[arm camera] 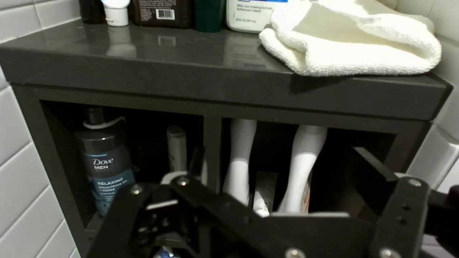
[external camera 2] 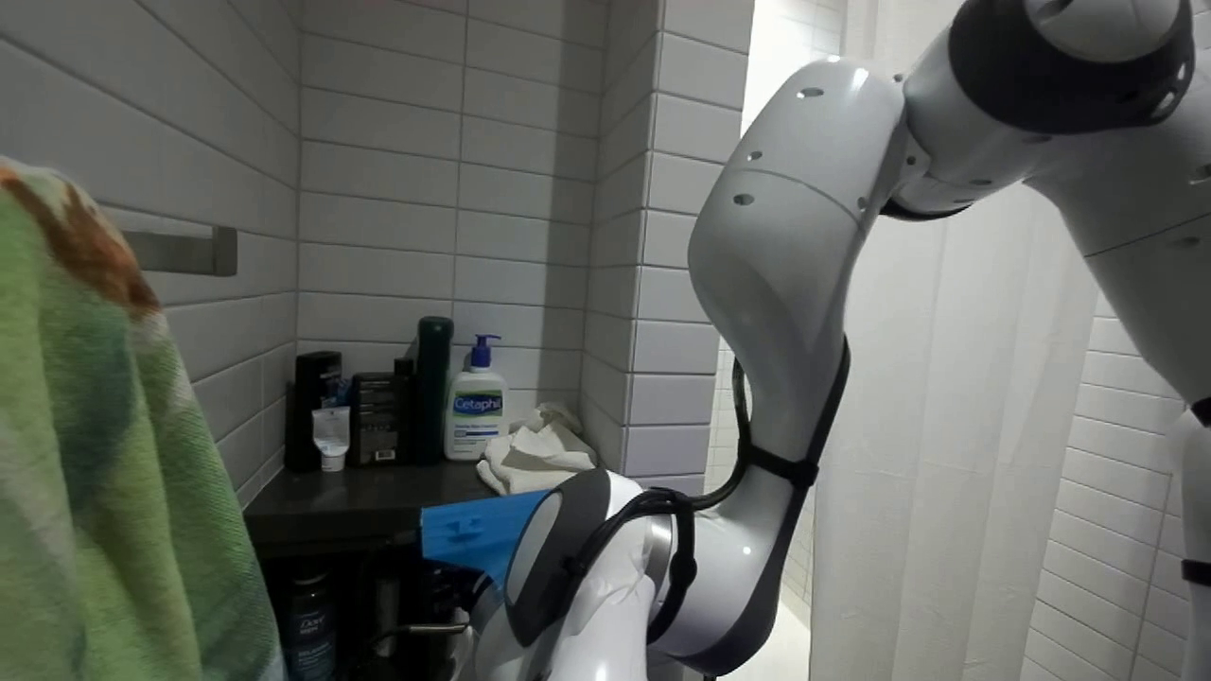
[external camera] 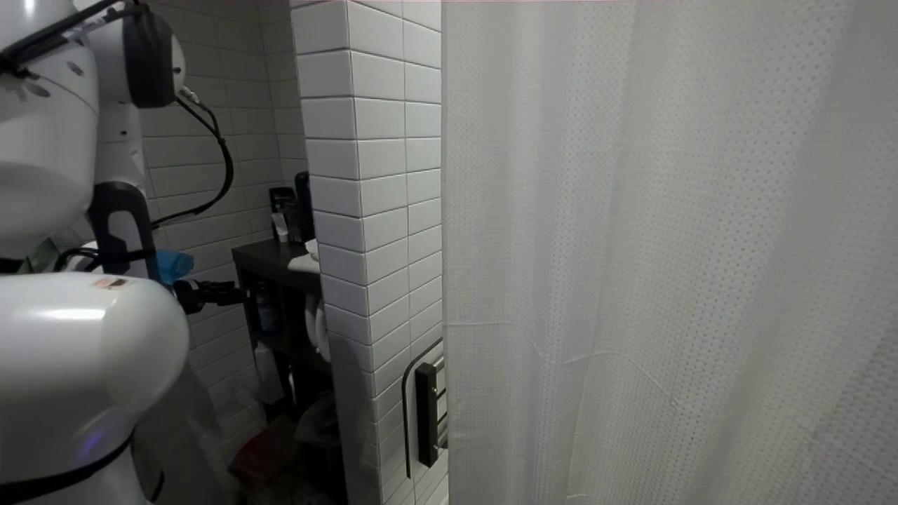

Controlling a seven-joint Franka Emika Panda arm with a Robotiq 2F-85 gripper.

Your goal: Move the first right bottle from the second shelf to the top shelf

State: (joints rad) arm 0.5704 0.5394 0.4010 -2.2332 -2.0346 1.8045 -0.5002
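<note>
Evidently, the gripper (arm camera: 279, 154) is released: in the wrist view its black fingers (arm camera: 374, 175) are seen spread wide apart. It is positioned before the second shelf (arm camera: 92, 226) of a dark rack (arm camera: 46, 143), lower than the top shelf (arm camera: 186, 53). Between the fingers, as viewed from the wrist, two narrow-waisted containers are framed in the right-hand compartment (arm camera: 339, 143): a left white container (arm camera: 238, 172) and a right white container (arm camera: 304, 161). The latter is placed farthest right on that shelf; whether it is the bottle meant by the task cannot be told for certain. Between the two, a white tube (arm camera: 264, 193) is partly shown. By a vertical divider (arm camera: 212, 150), this space is parted from the left-hand compartment (arm camera: 150, 118), where a Dove Men bottle (arm camera: 107, 165) is stood upright, with a slim pale container (arm camera: 176, 148) to its right.

On the top shelf, a black bottle (external camera 2: 312, 411), a barcoded brown bottle (external camera 2: 377, 421), a dark green bottle (external camera 2: 433, 392) and a Cetaphil pump bottle (external camera 2: 476, 416) are lined up upright. A small cap-down tube (external camera 2: 331, 440) is set at the front, and a crumpled cream cloth (arm camera: 351, 39) is laid at the right. In an exterior view, part of the rack is hidden by a white tiled pillar (external camera: 365, 175), beside which a pale curtain (external camera: 666, 245) is hung. The robot arm (external camera 2: 785, 218) is shown in both exterior views.
</note>
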